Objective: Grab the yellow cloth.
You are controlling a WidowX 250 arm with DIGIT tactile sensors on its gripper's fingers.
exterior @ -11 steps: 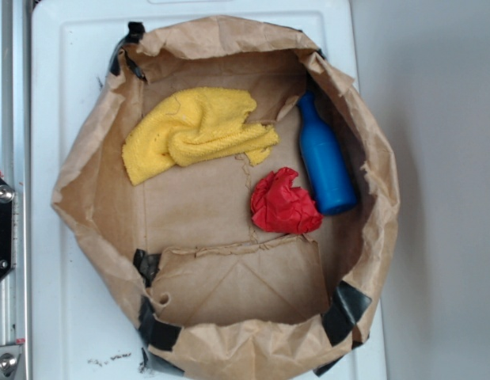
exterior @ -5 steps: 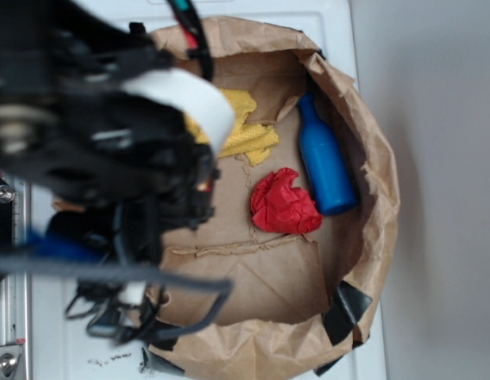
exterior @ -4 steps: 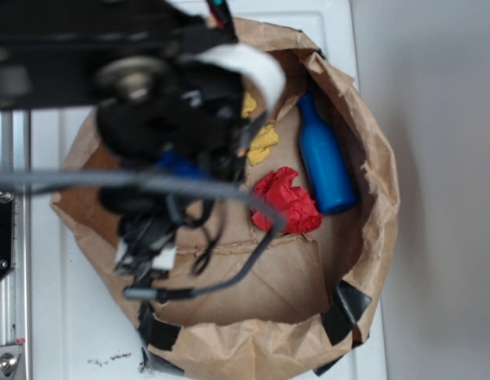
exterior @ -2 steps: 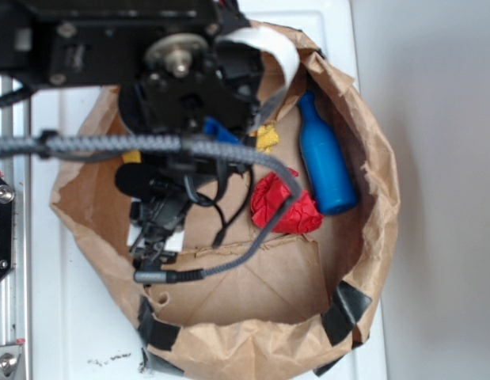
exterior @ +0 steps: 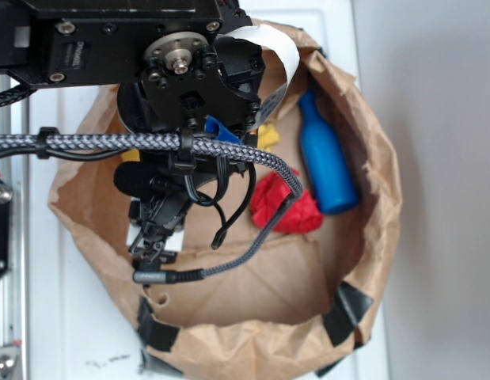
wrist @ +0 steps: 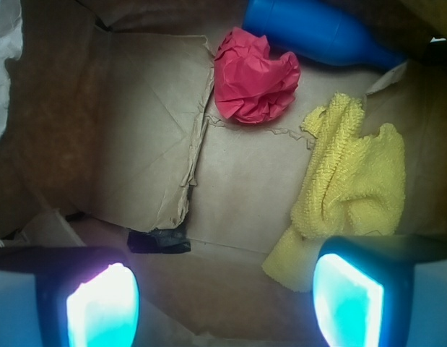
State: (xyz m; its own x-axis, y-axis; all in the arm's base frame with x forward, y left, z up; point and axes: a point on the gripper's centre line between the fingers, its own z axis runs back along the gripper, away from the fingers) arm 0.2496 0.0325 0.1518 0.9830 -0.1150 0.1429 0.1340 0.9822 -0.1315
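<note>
End effector (wrist: 224, 300) wide open, holding nothing. Yellow cloth (wrist: 353, 184) at right of wrist frame, probably under one finger (wrist: 349, 300). Could miss sideways and pinch brown paper bag (wrist: 136, 144) instead.

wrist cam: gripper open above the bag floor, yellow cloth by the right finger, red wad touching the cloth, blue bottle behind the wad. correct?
One error: the red wad is not touching the yellow cloth; the wrist view shows bare brown paper between them. The rest holds: the gripper is open over the bag floor, the cloth lies by the right-hand finger, and the blue bottle sits behind the wad.
</note>
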